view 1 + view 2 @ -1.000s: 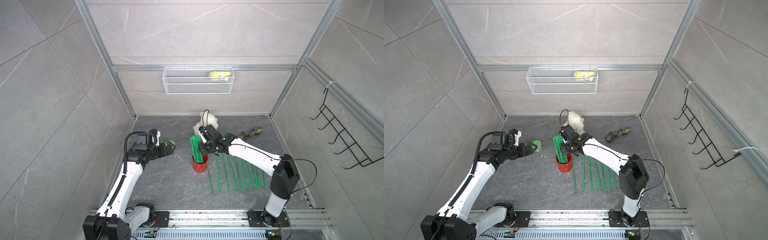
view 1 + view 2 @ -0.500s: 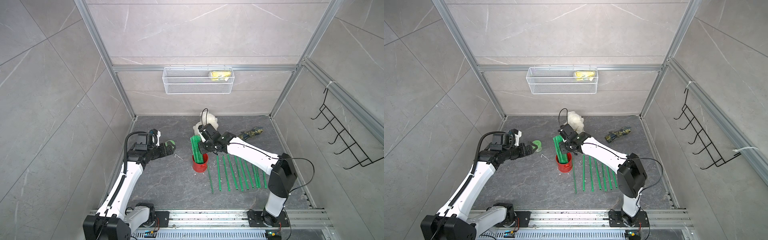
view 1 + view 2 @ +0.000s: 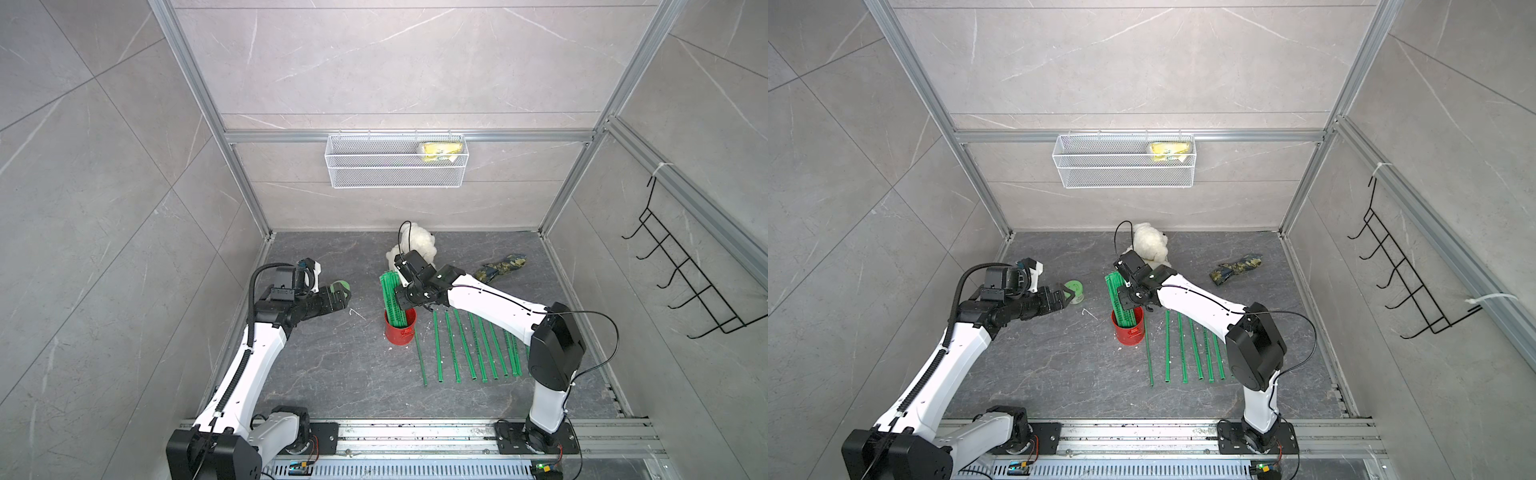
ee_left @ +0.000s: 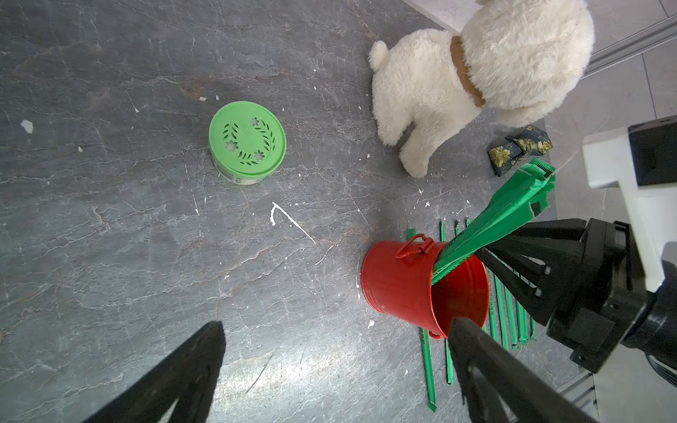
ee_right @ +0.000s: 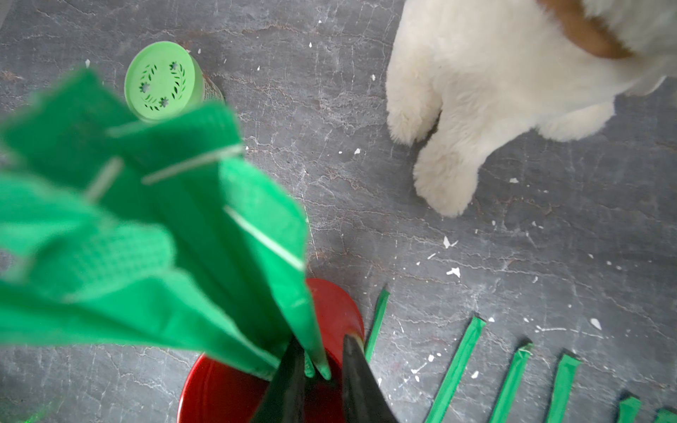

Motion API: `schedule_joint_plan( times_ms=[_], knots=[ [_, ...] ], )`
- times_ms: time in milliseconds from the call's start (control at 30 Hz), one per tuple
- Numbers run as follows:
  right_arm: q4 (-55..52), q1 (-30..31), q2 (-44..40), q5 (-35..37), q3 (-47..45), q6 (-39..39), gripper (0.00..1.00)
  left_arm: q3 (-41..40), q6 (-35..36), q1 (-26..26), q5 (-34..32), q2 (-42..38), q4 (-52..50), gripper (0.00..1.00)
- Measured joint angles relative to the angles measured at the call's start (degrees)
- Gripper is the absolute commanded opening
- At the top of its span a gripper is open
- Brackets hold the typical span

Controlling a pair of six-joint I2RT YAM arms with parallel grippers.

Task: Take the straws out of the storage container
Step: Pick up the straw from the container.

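Both top views: bright-green straws point(image 3: 392, 301) stand in the small red metal can point(image 3: 400, 332), more lying beside it. Left wrist view: my left gripper point(image 4: 337, 324) gapes wide over bare floor point(image 4: 146, 238). Right wrist view alone: my right gripper point(image 5: 321, 348) straddles a straw or two at the can's rim, gap showing.

Top views: I look from high over the front rail point(image 3: 415, 434), down toward the back wall point(image 3: 415, 62); far off, both sharing the whole floor point(image 3: 332, 374).
Left wrist: near, slanting down at the red can point(image 4: 395, 282).
Right wrist: closest, just above its straws point(image 5: 165, 227).
Both wrist views share can, jar point(image 4: 247, 141), plush dog point(image 4: 439, 91).
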Motion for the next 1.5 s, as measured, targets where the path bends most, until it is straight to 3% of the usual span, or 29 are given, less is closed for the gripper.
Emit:
schedule_joint_plan(
  times_ms=[467, 767, 1133, 1500],
  knots=[
    [-0.07, -0.52, 0.46, -0.2, 0.74, 0.0, 0.22, 0.0, 0.2, -0.33, -0.33, 0.0, -0.02, 1.0],
    [-0.04, -0.57, 0.46, -0.2, 0.85, -0.02, 0.12, 0.0, 0.24, -0.37, -0.35, 0.11, -0.02, 1.0],
    [-0.2, -0.59, 0.24, 0.15, 0.83, 0.0, 0.11, 0.0, 0.26, -0.37, -0.35, 0.11, -0.04, 1.0],
    [-2.99, -0.63, -6.12, 3.15, 0.81, 0.0, 0.11, 0.0, 0.28, -0.37, -0.35, 0.11, -0.09, 1.0]
  ],
)
